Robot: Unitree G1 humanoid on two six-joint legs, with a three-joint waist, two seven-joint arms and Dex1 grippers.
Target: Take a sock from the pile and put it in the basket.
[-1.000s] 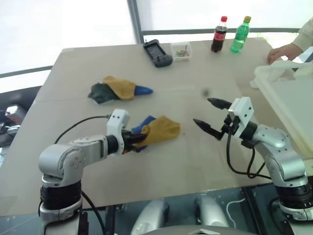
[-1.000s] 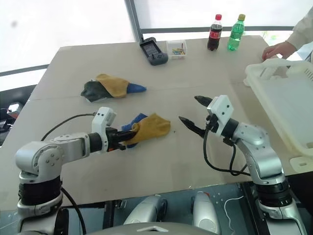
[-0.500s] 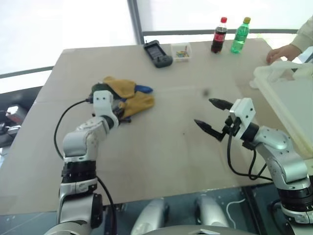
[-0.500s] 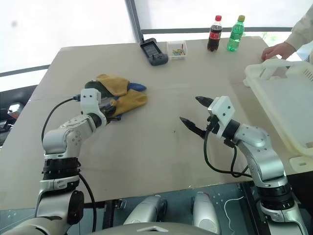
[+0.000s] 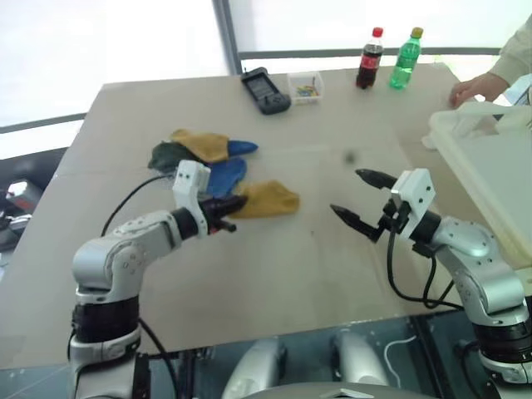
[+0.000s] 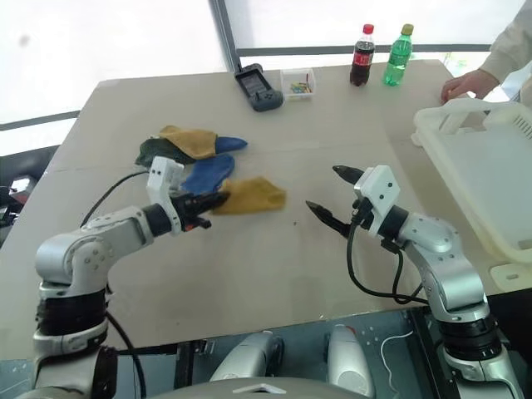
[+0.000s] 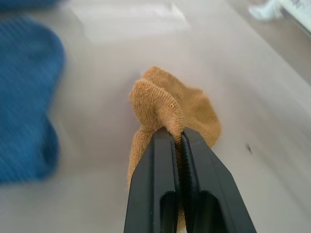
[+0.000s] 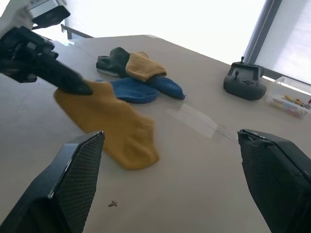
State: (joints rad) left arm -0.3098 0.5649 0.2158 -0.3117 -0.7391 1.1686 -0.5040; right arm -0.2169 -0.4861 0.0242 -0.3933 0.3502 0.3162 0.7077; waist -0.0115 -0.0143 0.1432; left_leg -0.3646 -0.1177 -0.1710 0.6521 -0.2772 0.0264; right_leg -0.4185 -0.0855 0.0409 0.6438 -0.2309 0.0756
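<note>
Since half a second ago, the left end effector [image 5: 235, 205] has swung back from the pile [image 5: 199, 148] toward the bench's [image 5: 274, 283] middle, clenched on a mustard sock [image 5: 268, 199] by a bunched fold at its edge. A blue sock [image 5: 220, 174] lies just beside. Soft, light ribbed knit, the sock droops limp and would likely sag or slip unless pinched deep into a fold. The right end effector [image 5: 361, 197] hangs spread wide, empty. The whitish rigid plastic basket [image 6: 482, 179] sits well apart, right.
</note>
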